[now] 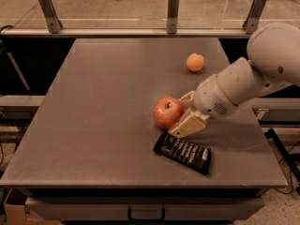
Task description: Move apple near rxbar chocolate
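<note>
The red apple [166,111] sits low over the grey table [103,102], just above the upper left end of the black rxbar chocolate [183,152], which lies flat near the front edge. My gripper [176,116] comes in from the right and is shut on the apple's right side. One beige finger [188,125] is in front of the apple and the other shows behind it. The near fingertip almost touches the bar's end. I cannot tell whether the apple rests on the table.
A small orange fruit [195,62] lies at the back right of the table. A rail with metal posts [172,6] runs behind the table. My white arm [253,78] reaches in over the right side.
</note>
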